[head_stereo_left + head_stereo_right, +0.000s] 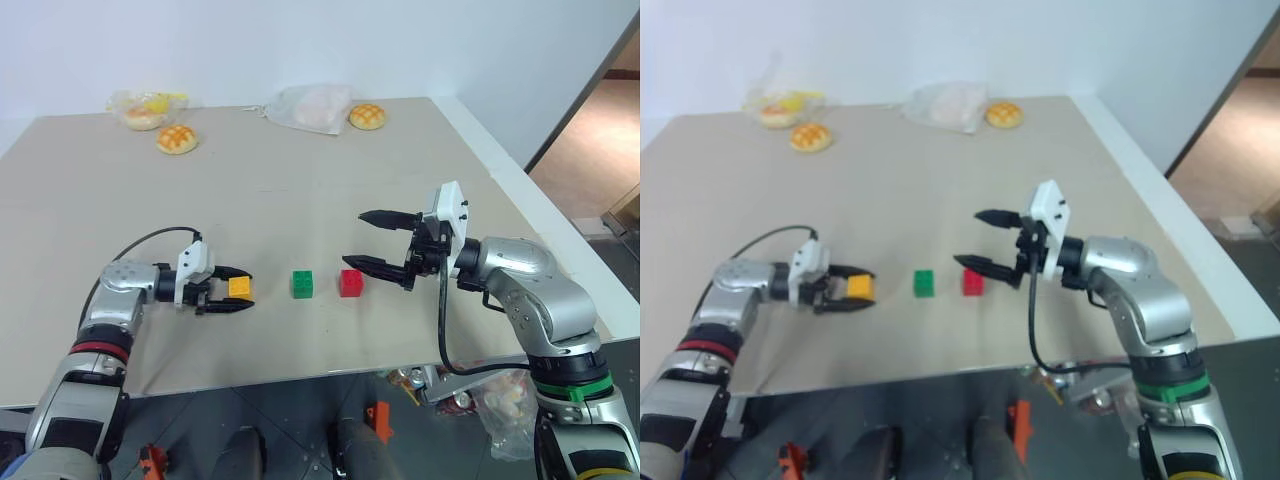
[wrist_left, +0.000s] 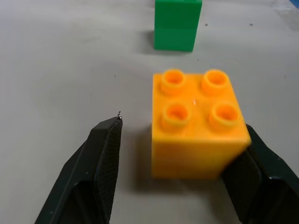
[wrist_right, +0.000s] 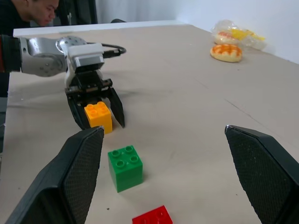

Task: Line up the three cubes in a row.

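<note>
**3 cubes in a line near the front edge**

On the tabletop [image 1: 330, 190], 2 clear plastic bags lie along the far edge: the bag at the far left corner [image 1: 135, 103] holds a bun and something yellow, and the bag near the middle of the far edge [image 1: 305, 108] holds pale contents I cannot identify. 2 loose buns [image 1: 177, 139] sit beside them, 1 by each bag.

There are 3 cubes, all studs up, spaced along a line parallel to the front edge: the orange-yellow cube [image 2: 196, 123] toward the left edge, the green cube [image 1: 302, 284] in the middle, the red cube [image 1: 351, 283] just right of it.

The left gripper [image 1: 232, 287] lies level, pointing along that line, jaws partly parted around the orange-yellow cube; 1 finger touches it, the other stands clear. The right gripper [image 1: 372, 240] hovers just beside the red cube, jaws wide, holding nothing.
</note>
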`<state>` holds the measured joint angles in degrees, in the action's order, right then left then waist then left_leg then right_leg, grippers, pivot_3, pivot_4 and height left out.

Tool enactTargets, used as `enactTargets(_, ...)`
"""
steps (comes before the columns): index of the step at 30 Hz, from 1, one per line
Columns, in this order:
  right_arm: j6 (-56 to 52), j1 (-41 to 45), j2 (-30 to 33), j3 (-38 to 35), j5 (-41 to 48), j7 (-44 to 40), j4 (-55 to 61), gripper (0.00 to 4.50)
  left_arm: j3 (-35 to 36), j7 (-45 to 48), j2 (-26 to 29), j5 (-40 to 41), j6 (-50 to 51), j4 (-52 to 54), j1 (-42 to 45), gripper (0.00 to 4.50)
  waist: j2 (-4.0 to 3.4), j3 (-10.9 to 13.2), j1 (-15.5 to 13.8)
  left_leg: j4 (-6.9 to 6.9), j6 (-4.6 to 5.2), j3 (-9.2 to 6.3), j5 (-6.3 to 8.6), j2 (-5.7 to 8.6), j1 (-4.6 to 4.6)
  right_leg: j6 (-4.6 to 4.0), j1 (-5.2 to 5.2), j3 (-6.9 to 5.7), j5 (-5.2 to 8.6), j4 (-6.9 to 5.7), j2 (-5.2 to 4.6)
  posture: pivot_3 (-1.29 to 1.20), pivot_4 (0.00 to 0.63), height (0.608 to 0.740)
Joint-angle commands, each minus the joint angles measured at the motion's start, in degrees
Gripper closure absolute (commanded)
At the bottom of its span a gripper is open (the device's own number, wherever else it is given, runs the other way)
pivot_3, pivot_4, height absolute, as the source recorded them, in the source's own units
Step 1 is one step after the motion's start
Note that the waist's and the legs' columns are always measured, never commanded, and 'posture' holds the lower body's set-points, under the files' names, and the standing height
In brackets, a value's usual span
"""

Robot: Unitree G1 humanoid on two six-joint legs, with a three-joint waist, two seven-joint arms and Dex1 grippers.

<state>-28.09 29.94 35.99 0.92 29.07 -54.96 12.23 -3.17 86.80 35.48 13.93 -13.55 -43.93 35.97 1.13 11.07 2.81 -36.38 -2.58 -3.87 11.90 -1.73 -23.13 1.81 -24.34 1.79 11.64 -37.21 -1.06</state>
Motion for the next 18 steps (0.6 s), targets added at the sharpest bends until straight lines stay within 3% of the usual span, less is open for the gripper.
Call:
enactTargets(1, 0.9, 1.75, 0.73, -2.21, 0.96, -0.79, 0.74, 0.19, 2.76, 2.54, 5.4, 2.95, 6.03, 8.65, -4.84, 1.48, 0.0, 0.0, 0.05, 0.02, 0.0, 0.0, 0.0, -0.01, 0.0, -0.02, -0.04, 0.0, 0.02, -0.02, 0.01, 0.0, 0.15, 0.74)
enactTargets(4, 1.64, 2.96, 0.74, -2.31, 0.6, -1.33, -0.8, 0.19, 4.35, 2.62, 9.43, 4.39, 10.27, 15.23, -10.53, 1.48, -0.01, 0.01, -0.05, 0.03, 0.08, 0.0, 0.05, -0.05, 0.0, -0.09, -0.06, 0.0, 0.07, -0.05, 0.04, 0.0, 0.15, 0.74)
enactTargets(12, 2.8, 3.43, 0.44, -1.95, -0.38, -1.56, -2.45, 0.19, 13.56, -5.25, 13.77, 9.67, 19.41, 28.55, -22.61, 1.48, -0.02, 0.01, -0.18, 0.03, 0.08, 0.0, 0.05, -0.07, 0.01, -0.34, -0.06, -0.01, 0.22, -0.05, 0.01, 0.0, 0.15, 0.74)
enactTargets(15, 3.55, 1.31, 1.84, -3.11, -1.93, -0.9, -4.23, 0.19, 18.77, -11.76, 12.79, 12.33, 23.69, 32.61, -26.49, 1.48, -0.02, 0.01, -0.22, 0.03, 0.07, 0.02, 0.05, -0.06, 0.01, -0.33, -0.06, -0.01, 0.22, -0.05, 0.0, 0.0, 0.15, 0.74)
enactTargets(18, 4.09, -5.33, 4.49, -8.24, -3.69, 1.88, -7.94, 0.19, 26.19, -26.65, 7.44, 17.65, 32.69, 41.12, -29.77, 1.48, 0.02, -0.01, -0.81, 0.03, 0.07, 0.01, 0.05, -0.03, -0.01, -0.33, -0.02, -0.04, 0.27, -0.02, -0.09, 0.0, 0.15, 0.74)
